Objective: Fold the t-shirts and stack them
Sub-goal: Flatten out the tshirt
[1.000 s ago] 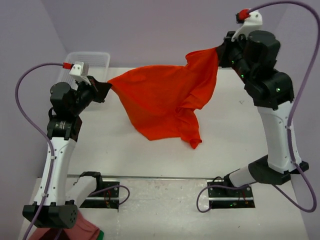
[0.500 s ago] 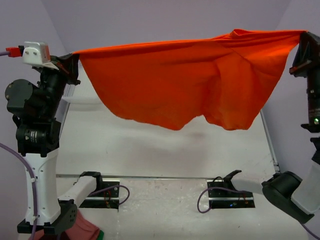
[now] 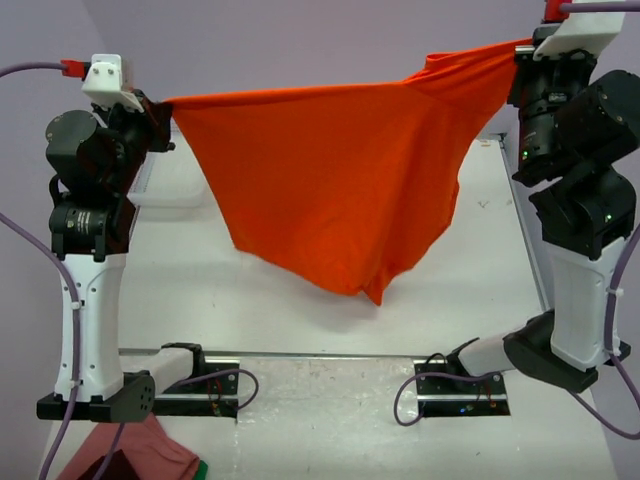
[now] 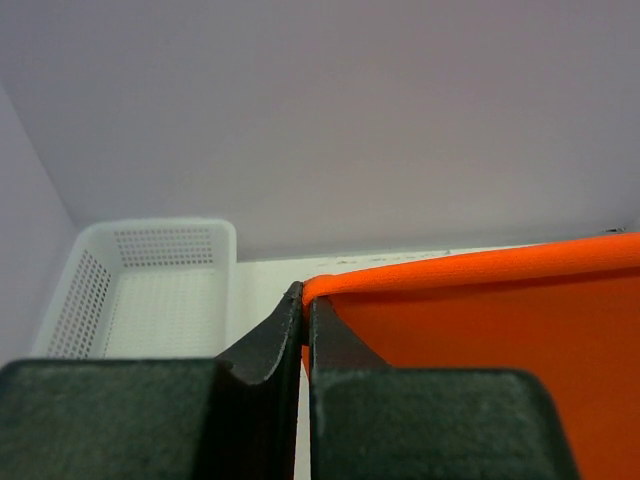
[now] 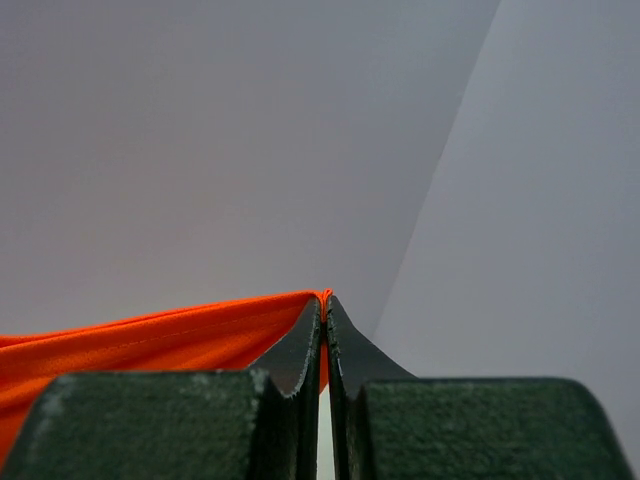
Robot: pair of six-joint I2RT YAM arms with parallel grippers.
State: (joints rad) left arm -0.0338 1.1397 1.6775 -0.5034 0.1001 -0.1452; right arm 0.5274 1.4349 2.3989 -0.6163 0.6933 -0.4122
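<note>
An orange-red t-shirt (image 3: 330,190) is hanging stretched in the air above a white table (image 3: 480,260). The left gripper (image 3: 163,103) is pinching one top corner between closed fingers. The right gripper (image 3: 516,52) is clamping the opposite corner, slightly higher. A white perforated basket (image 4: 95,290) is sitting at the table's far left.

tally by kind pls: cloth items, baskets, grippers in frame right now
orange t-shirt: 1
pink cloth, below the near edge: 1
white basket: 1
grippers: 2, left gripper and right gripper, both clamped on the shirt
total: 5
</note>
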